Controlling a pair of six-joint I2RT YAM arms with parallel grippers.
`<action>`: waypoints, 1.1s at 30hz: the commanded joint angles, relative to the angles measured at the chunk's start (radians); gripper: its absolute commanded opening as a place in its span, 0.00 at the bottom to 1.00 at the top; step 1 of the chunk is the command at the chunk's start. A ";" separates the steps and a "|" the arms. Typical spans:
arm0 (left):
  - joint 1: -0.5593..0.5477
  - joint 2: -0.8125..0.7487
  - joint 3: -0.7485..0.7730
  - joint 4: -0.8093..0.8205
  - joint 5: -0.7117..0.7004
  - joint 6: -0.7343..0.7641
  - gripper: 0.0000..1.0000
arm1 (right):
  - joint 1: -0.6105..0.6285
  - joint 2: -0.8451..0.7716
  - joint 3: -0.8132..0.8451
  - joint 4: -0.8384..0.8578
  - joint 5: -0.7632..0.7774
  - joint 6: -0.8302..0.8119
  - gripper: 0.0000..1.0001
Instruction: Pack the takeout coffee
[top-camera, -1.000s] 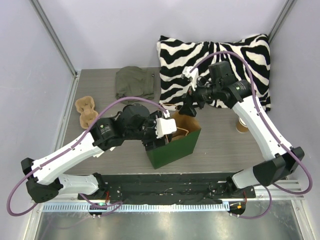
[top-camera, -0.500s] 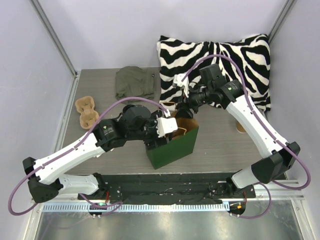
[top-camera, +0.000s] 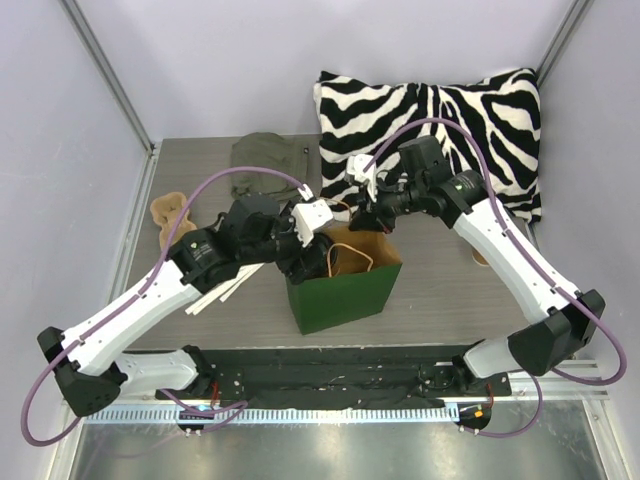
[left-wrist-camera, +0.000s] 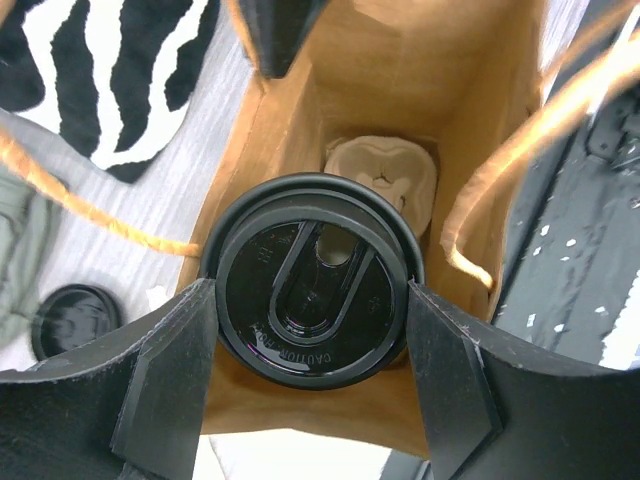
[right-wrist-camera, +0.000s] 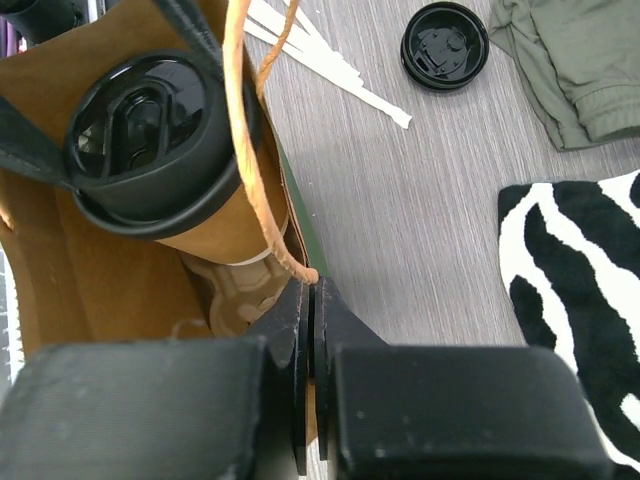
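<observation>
The takeout coffee (left-wrist-camera: 312, 280), a tan cup with a black lid, hangs tilted in the mouth of the green bag (top-camera: 345, 295). My left gripper (left-wrist-camera: 312, 300) is shut on it, one finger on each side of the lid. The right wrist view also shows the takeout coffee (right-wrist-camera: 150, 140) from the side, above a pulp tray (right-wrist-camera: 235, 295) on the bag's bottom. My right gripper (right-wrist-camera: 312, 290) is shut on the bag's far rim, beside the base of a twine handle (right-wrist-camera: 250, 150). From above, the left gripper (top-camera: 310, 255) sits over the bag's left side and the right gripper (top-camera: 375, 222) at its back edge.
A loose black lid (right-wrist-camera: 445, 45) and white stir sticks (right-wrist-camera: 330, 70) lie on the table left of the bag. A pulp cup tray (top-camera: 172, 215) sits far left, a green cloth (top-camera: 268, 165) behind, a zebra pillow (top-camera: 450, 110) at back right, another tan cup (top-camera: 483, 255) at right.
My right gripper has moved left and closed on the bag's far rim. The left arm has shifted left with the cup, and the stir sticks now show beside it.
</observation>
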 joint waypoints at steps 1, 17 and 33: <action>0.039 -0.008 0.027 0.047 0.076 -0.098 0.15 | 0.008 -0.062 -0.017 0.060 -0.011 0.000 0.01; 0.194 0.036 0.036 0.025 0.251 -0.256 0.14 | 0.068 -0.269 -0.219 0.202 0.072 -0.088 0.01; 0.021 0.004 -0.054 0.059 0.118 -0.048 0.14 | 0.111 -0.269 -0.229 0.314 0.177 0.210 0.01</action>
